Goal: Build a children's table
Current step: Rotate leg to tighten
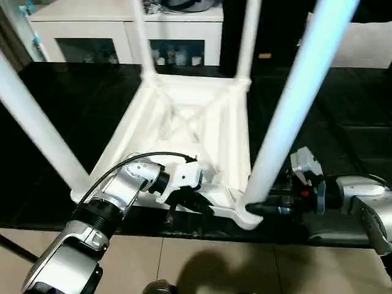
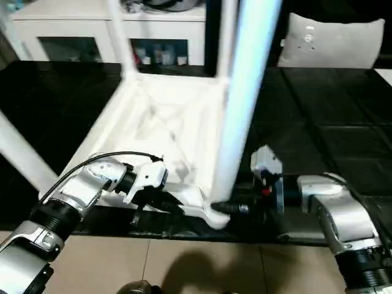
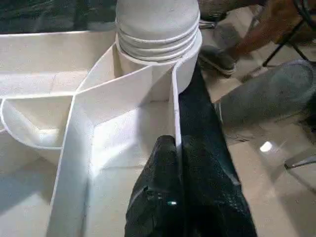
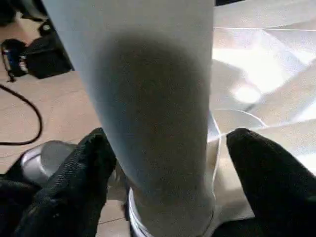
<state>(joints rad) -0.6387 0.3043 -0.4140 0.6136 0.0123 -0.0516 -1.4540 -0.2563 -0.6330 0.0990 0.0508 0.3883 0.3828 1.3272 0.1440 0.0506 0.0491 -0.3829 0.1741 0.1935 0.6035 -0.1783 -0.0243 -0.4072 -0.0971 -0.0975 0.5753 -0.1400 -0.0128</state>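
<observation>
The children's table lies upside down on a black mat, its ribbed underside [image 1: 184, 116] facing up. All four white legs stand in the corner sockets: near right [image 1: 294, 98], near left [image 1: 30, 122], and two far ones [image 1: 139, 37] [image 1: 248, 37]. My left gripper [image 1: 184, 199] is shut on the table top's near rim [image 3: 174, 98], one finger inside the wall and one outside. Low at the near right leg's base [image 4: 158, 98], my right gripper [image 1: 260, 209] is open. Its fingers [image 4: 256, 163] stand on either side of the leg, and a gap shows on one side.
A white cabinet with glass doors [image 1: 92, 30] stands behind the mat, and a white cushion [image 2: 334, 40] lies at the back right. Tan floor tiles [image 1: 214, 263] run along the mat's near edge. A person's leg [image 3: 256, 98] and shoe [image 3: 217, 57] are close to the near right corner.
</observation>
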